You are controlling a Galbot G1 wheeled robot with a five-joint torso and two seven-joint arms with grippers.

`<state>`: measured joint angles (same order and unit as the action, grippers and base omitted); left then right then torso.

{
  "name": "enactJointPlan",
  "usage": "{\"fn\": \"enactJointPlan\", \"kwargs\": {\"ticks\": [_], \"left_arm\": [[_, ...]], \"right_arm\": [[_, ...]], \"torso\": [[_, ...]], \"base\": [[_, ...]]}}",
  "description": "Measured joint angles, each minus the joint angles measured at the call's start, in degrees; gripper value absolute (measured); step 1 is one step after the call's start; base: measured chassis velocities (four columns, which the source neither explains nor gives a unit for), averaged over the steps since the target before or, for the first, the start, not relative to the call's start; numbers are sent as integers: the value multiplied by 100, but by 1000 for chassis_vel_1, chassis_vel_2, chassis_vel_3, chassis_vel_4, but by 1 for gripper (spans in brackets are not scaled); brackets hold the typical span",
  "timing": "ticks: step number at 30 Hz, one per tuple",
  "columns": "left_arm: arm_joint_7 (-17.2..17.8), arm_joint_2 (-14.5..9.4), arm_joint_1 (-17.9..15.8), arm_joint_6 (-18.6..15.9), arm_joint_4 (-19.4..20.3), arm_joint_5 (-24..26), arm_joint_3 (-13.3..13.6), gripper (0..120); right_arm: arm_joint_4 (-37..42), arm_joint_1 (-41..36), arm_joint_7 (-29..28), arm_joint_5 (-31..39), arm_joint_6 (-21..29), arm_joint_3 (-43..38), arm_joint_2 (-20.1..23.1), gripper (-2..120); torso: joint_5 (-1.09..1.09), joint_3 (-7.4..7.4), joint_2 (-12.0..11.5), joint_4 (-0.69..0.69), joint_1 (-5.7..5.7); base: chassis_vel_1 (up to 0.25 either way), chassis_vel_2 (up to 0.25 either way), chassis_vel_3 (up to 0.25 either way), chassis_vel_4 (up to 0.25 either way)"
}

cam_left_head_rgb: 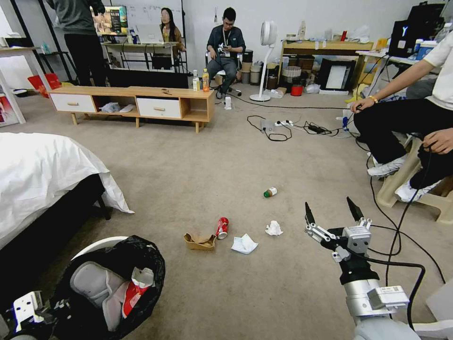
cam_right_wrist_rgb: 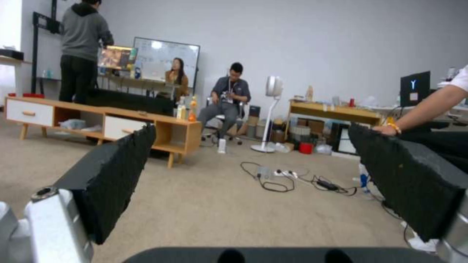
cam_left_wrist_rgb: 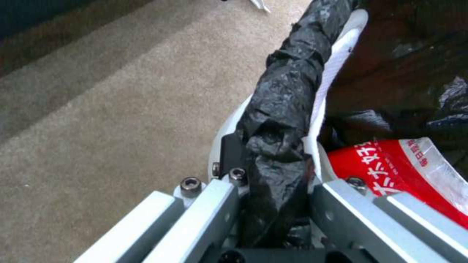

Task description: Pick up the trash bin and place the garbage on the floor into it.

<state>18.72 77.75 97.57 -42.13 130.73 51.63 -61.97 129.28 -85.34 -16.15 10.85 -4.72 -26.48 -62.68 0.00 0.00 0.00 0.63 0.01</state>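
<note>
Jaws of the left gripper (cam_left_wrist_rgb: 273,197) are clamped on the bag-covered rim of the trash bin (cam_left_head_rgb: 101,245), held at near left above the floor (cam_left_head_rgb: 188,160) with a red snack wrapper (cam_left_wrist_rgb: 390,168) inside. Right gripper (cam_left_head_rgb: 330,212) hovers at near right, fingers spread wide and holding nothing. Torn cardboard (cam_left_head_rgb: 200,241), red can (cam_left_head_rgb: 222,227), two tissues (cam_left_head_rgb: 244,244) and a green-capped bottle (cam_left_head_rgb: 270,191) lie on the carpet between the arms, the bottle farthest.

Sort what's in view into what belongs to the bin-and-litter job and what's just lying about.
Job: trash bin held at its rim by the left hand; red wrapper inside; on the floor, soda can, cardboard, tissues, green-capped bottle; open right hand.

Lying about: bed, cabinet, cables, fan.
</note>
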Motion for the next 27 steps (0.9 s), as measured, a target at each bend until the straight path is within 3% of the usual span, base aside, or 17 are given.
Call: {"fn": "enactJointPlan", "kwargs": {"ticks": [8, 27], "left_arm": [[2, -4, 2, 0, -1, 4, -13, 1], [7, 16, 3, 0, -17, 15, -30, 1]], "right_arm": [[-5, 2, 9, -2, -8, 0, -2, 100], [-72, 18, 36, -32, -94, 23, -24, 100]], "torso": [[-1, 0, 1, 0, 0], [0, 1, 1, 0, 0]], "base": [[-80, 75, 84, -70], [-155, 162, 161, -169]]}}
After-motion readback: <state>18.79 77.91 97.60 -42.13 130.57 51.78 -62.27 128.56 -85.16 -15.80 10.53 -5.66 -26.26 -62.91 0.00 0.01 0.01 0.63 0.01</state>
